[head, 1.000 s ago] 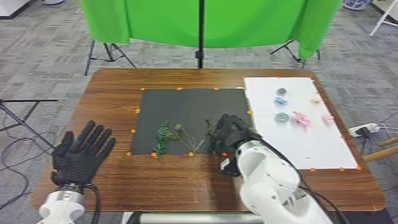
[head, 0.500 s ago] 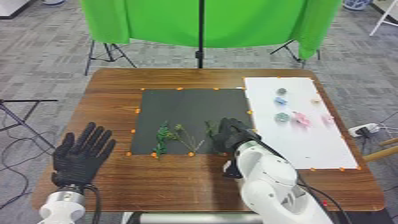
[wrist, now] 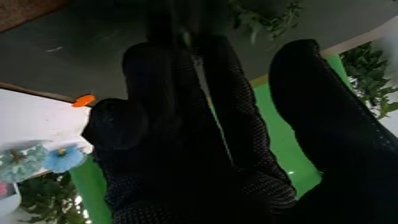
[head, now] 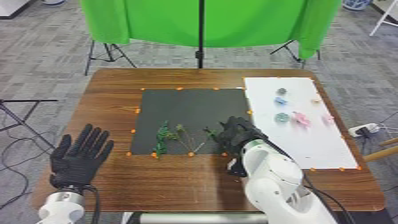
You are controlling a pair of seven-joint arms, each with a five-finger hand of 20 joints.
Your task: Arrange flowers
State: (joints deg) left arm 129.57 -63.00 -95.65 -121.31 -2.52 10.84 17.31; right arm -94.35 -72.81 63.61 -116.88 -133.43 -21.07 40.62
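"How's that right hand (head: 236, 136)?"

"Over the dark mat's (head: 191, 105) right edge, fingers loosely extended, thumb apart. Can't tell if it's got the nearby green sprig (head: 210, 132)."

"And the left hand (head: 76, 162)?"

"Empty, fingers straight and spread, left of the mat. Flower heads (head: 302, 119) sit on the white sheet (head: 324, 150)."

Just beyond the table (head: 111, 100), a green cloth (head: 160, 22) with a black pole (head: 201, 30) in front; well beyond the table, to the right, a blue-and-white pot (head: 356, 4). Left of the table, a black stand (head: 27, 101). Right of the table, a wooden bar (head: 382, 152). Around the table, grey carpet (head: 53, 70).
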